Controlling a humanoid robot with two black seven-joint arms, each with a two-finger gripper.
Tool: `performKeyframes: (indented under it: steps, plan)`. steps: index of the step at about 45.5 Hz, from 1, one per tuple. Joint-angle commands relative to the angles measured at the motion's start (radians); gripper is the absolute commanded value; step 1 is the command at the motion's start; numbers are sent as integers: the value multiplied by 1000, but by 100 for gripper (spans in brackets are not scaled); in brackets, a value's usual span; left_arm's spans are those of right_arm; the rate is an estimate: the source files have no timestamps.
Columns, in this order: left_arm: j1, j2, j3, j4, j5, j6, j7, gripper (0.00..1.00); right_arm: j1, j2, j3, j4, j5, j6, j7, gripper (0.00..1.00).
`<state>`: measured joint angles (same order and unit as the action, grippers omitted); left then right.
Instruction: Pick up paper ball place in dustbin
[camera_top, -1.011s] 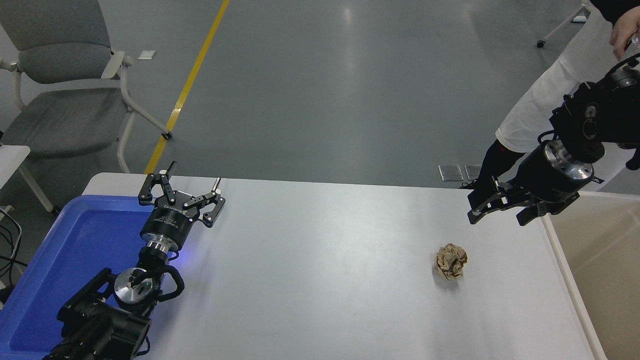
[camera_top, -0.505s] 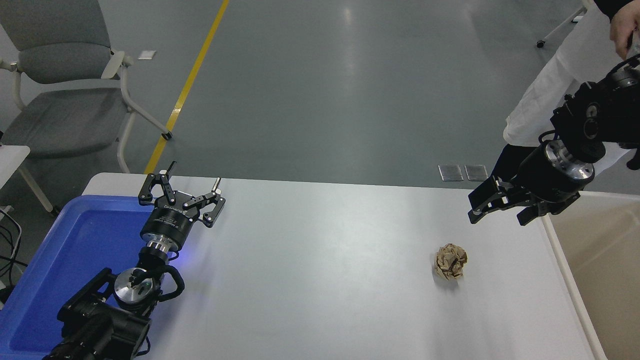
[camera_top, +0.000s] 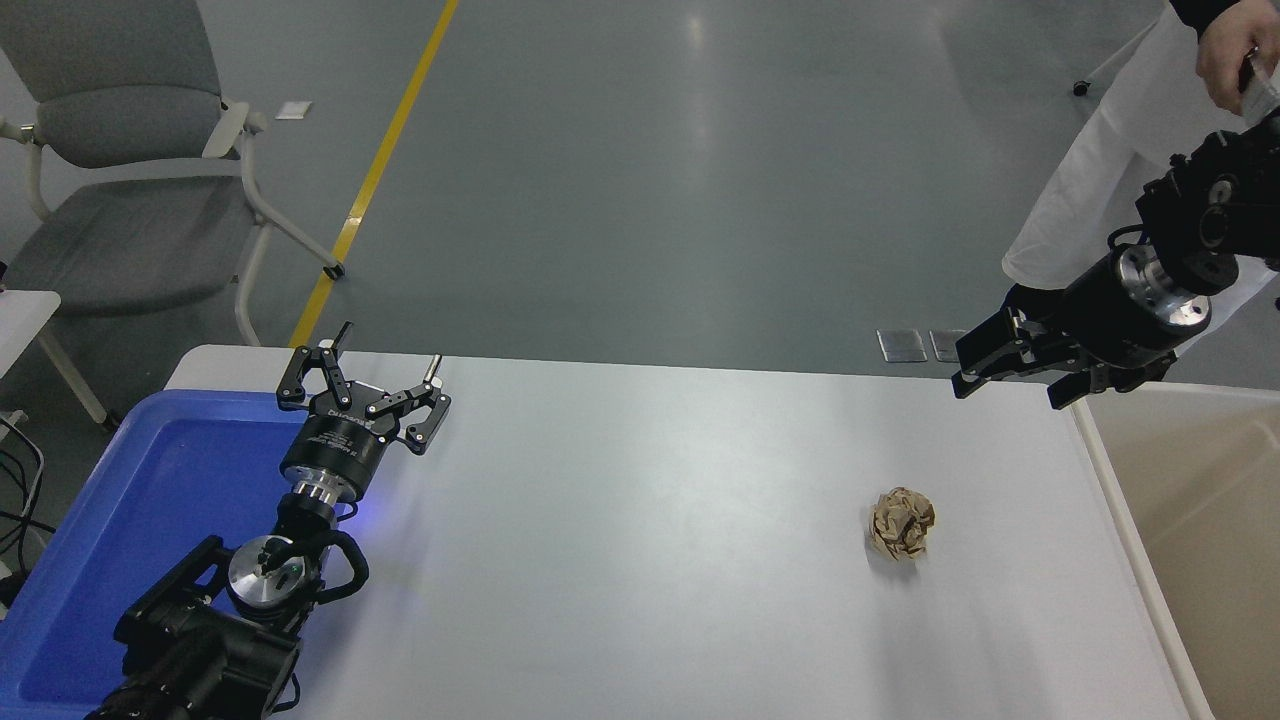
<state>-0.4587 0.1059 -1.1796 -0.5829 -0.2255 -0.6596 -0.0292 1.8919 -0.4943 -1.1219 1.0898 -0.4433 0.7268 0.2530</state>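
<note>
The paper ball (camera_top: 902, 523) is lying untouched on the tabletop (camera_top: 640, 540), near the dustbin (camera_top: 1190, 500). The right gripper (camera_top: 1015, 375), fingers spread wide, is being held above the far edge; a descent onto the ball is called for next.

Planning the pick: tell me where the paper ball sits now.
In the head view, the paper ball lies on the white table at its right side, near the dustbin, untouched below the right end effector.

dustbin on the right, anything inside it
The visible part of the dustbin shows only bare beige walls, nothing inside. Most of it runs past the picture's edge, so the rest stays unseen. The paper ball lies on the table.
</note>
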Motion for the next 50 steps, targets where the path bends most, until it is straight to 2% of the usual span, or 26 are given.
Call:
performKeyframes:
  steps: [1,9,20,50]
  plan:
    - [0,0,0,0,0,0,0,99,-7,-21,11,-13,2,-9,0,100]
    - [0,0,0,0,0,0,0,99,-51,-59,77,-39,3,-10,0,100]
    - [0,0,0,0,0,0,0,99,-48,-64,76,-64,44,-10,2,100]
    - [0,0,0,0,0,0,0,99,-59,-55,73,1,58,-7,2,100]
